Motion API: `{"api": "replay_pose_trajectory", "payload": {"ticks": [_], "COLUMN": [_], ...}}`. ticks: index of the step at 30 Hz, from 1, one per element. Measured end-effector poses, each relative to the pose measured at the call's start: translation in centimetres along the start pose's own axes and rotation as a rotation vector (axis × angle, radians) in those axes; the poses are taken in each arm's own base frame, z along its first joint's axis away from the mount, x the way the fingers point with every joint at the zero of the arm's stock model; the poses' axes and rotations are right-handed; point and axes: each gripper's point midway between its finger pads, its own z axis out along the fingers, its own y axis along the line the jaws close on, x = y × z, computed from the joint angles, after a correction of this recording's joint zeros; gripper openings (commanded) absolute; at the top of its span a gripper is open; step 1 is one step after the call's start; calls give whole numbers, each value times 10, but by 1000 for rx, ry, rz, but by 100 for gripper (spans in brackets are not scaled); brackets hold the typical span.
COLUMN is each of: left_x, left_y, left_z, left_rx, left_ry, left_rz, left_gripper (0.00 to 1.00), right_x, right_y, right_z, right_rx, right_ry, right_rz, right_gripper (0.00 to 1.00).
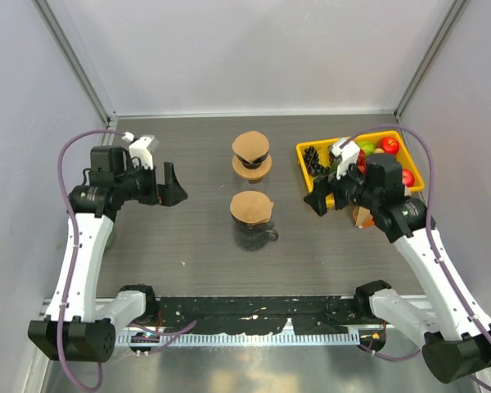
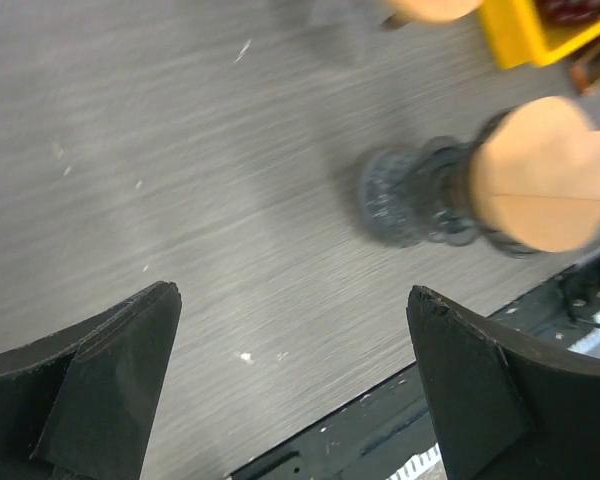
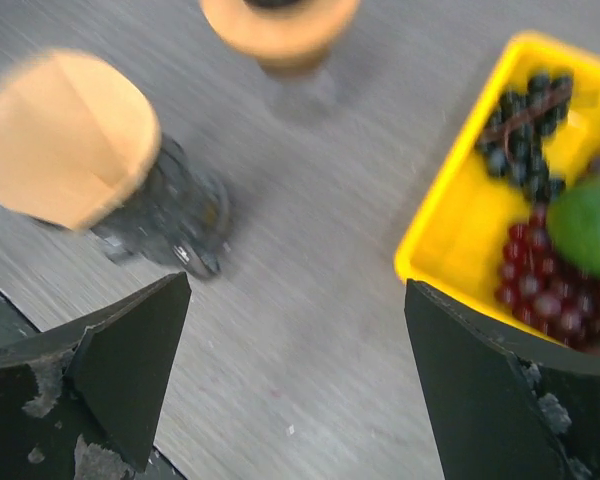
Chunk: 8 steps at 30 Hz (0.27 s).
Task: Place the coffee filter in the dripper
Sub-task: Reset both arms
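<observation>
- My left gripper hangs over the left side of the grey table, its jaws spread wide with nothing between them.
- My right gripper hangs over the right side, just left of the yellow tray. Its jaws also stand wide and empty.
- The coffee filter, a brown paper cone, sits in the mouth of the dark glass dripper. The dripper stands upright at the middle of the table, between my two grippers and apart from both.
- From my left wrist, the filter and the dripper's dark body lie up and to the right of my open fingers. Bare tabletop and the table's black front edge show in the gap of that gripper.
- From my right wrist, the filter and the dripper lie up and to the left, beyond my left-hand finger. The gap of that gripper frames bare table.
- A second dripper, also topped in brown, stands farther back on the same centre line, apart from the first.
- The tray holds dark grapes, red grapes and a green fruit. It sits at the far right of the table.
- Both wrist views are slightly blurred, so finer detail of the filter's fold cannot be told.
</observation>
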Motion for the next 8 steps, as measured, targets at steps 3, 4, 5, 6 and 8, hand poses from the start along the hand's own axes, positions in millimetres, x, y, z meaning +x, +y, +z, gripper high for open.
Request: {"api": "replay_pose_trajectory", "payload": {"ticks": [3,4,5,6,8], "left_x": [24,33,42,48,57], "left_y": [29,36,43,47,55], "left_z": [11,13,14,14,14], "left_rx": [-110,-140,-167,-186,-227], "left_ry": [86,110,130,143,159], "left_rz": [-28,-32,-33,-35,-37], "left_gripper": [99,100,100,100,99], "right_x": [49,65,78,86,93], "right_y": [-16,-20,-22,-23,-25], "right_z": [6,8,9,9,9], "right_rx": [75,92,104,111,125], "right_ry": [86,116,145,161,175], "right_rz": [38,50,59,64,64], "right_gripper": [96,96,96,96,96]}}
